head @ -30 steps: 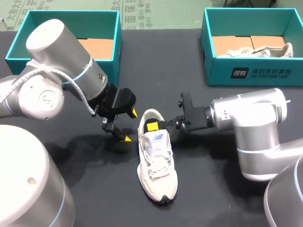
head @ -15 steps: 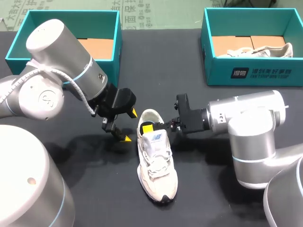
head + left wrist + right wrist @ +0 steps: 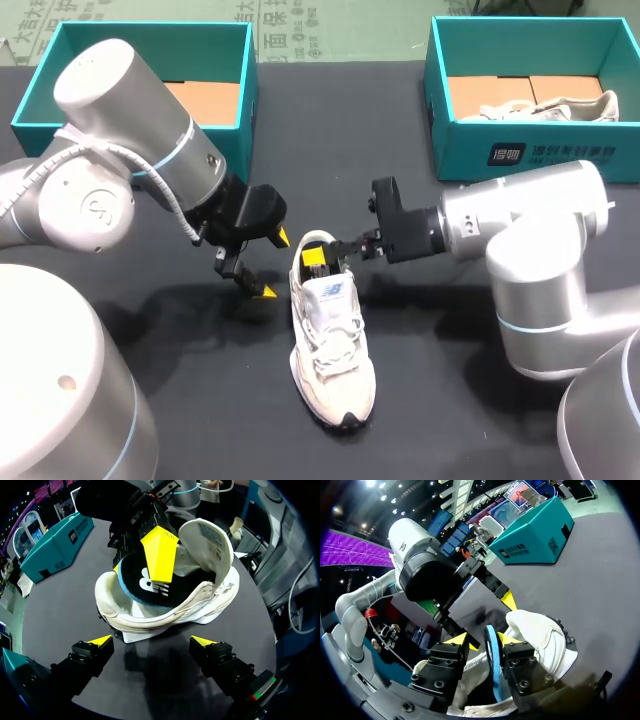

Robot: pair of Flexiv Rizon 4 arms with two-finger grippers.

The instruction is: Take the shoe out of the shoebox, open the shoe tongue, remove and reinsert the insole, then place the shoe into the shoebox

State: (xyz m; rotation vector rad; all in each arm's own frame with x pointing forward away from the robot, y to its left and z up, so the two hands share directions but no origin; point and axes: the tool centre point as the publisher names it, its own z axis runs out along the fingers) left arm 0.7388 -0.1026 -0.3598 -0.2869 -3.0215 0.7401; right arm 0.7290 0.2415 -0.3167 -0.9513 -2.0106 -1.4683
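Black table (image 3: 430, 400) holds a teal cardboard shoebox (image 3: 150, 45) far left. Next, the left gripper (image 3: 274, 266) hangs with jaws apart. White lace-up shoe (image 3: 335, 350) lies in the middle, toe toward me, heel away. Jaws of the right gripper (image 3: 482, 640) pinch its logo-marked black insole (image 3: 135, 582).

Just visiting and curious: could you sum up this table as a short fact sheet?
Shoe: pale sneaker on the black table, tongue lifted
Insole: in the shoe's heel opening, pinched by the right gripper
Left gripper: open, empty, beside the shoe
Boxes: teal left box and teal right box at the far edge; right box holds another shoe
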